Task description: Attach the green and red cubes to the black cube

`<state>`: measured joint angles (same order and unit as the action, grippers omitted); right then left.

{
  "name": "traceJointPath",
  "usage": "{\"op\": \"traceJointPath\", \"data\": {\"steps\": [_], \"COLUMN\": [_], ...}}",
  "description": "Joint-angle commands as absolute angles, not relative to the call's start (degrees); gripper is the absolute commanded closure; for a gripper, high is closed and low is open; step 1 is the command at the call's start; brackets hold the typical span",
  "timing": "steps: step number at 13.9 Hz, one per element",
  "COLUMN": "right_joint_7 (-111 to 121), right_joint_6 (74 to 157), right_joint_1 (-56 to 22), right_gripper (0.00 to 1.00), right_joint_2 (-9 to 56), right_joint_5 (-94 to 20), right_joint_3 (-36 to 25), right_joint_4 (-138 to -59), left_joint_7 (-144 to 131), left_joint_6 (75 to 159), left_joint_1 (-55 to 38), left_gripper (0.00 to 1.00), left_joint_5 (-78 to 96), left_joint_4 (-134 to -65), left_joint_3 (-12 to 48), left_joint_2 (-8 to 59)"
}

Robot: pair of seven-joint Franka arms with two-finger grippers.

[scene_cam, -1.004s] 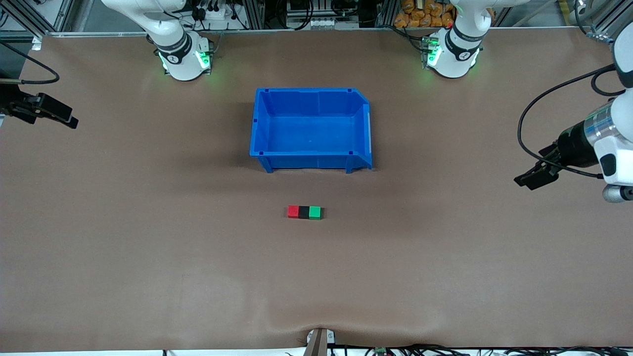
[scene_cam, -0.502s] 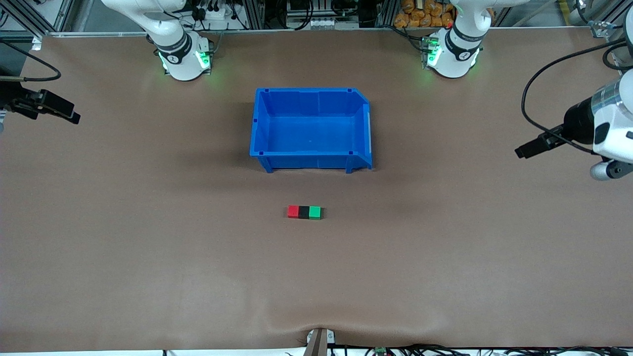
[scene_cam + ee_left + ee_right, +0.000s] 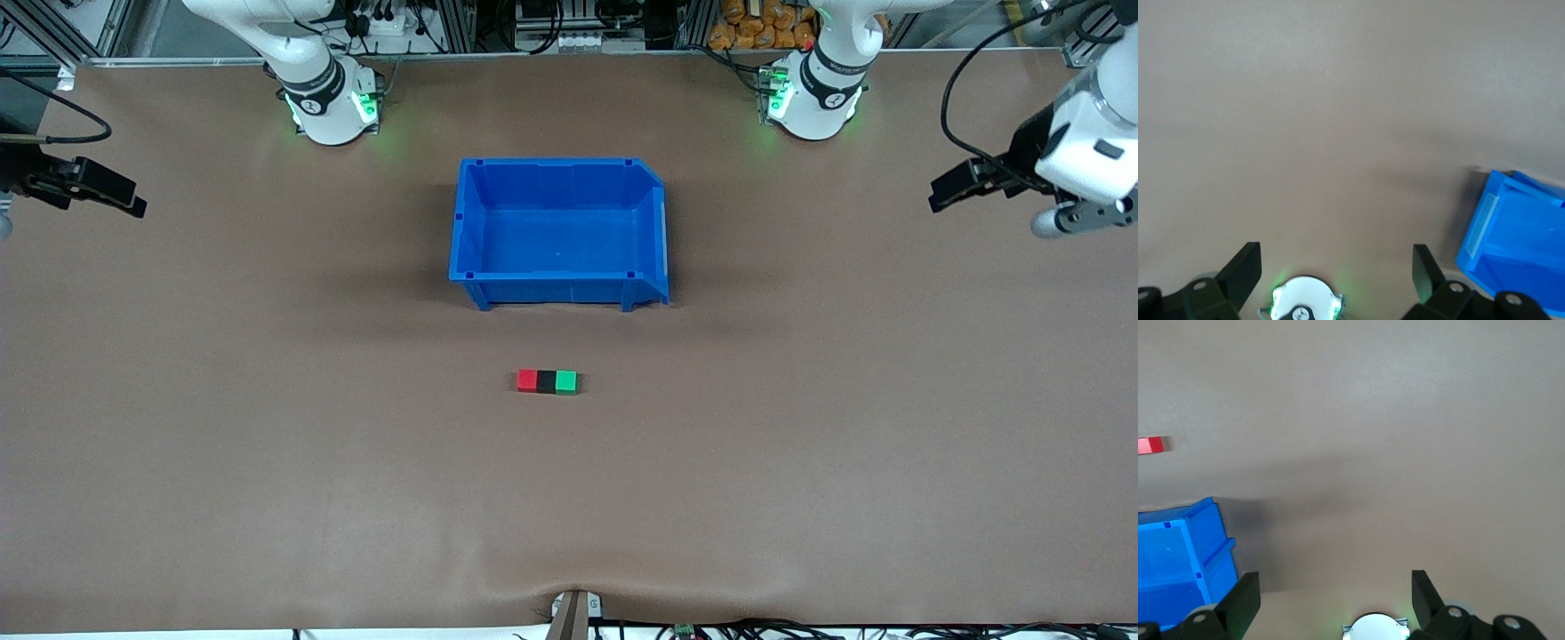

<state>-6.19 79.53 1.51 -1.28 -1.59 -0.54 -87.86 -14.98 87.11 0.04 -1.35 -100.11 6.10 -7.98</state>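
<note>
**Both arms drawn back, jaws wide**

The left arm is reaching out from its base to the table's left-arm end, its white wrist tilting and the left gripper hanging in the air over the table edge, empty. In the left wrist view its two black fingers are standing wide apart with nothing between them.

The right arm is stretching to the right-arm end, the right gripper hanging there over the table edge, also empty. Its fingers are standing wide apart too. Most of this arm's wrist is probably out of the front view.
</note>
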Motion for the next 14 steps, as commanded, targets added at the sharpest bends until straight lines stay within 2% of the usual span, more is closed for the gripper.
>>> {"op": "traceJointPath", "data": {"steps": [1,8,14], "right_joint_7": [-6.0,-6.0,-6.1], "right_joint_6": [78.9,78.9,79.3], "right_joint_1": [2.4,2.0,1.4], "right_gripper": [0.00,0.00,0.00], "right_joint_2": [-2.1,-1.8,-1.8], "right_joint_5": [-0.4,0.3,0.5], "right_joint_3": [0.3,0.7,1.5], "right_joint_4": [-87.5,-86.4,-86.4], "left_joint_7": [-12.6,-10.9,-11.1], "left_joint_6": [89.8,88.9,88.1], "left_joint_1": [-0.6,-1.2,-1.0], "left_gripper": [0.00,0.00,0.00], "left_joint_5": [-2.6,-2.5,-2.3], "left_joint_4": [-105.7,-104.8,-100.8], "left_joint_3": [5.4,6.1,5.9], "left_joint_2": [-13.1,-14.9,-12.8]}}
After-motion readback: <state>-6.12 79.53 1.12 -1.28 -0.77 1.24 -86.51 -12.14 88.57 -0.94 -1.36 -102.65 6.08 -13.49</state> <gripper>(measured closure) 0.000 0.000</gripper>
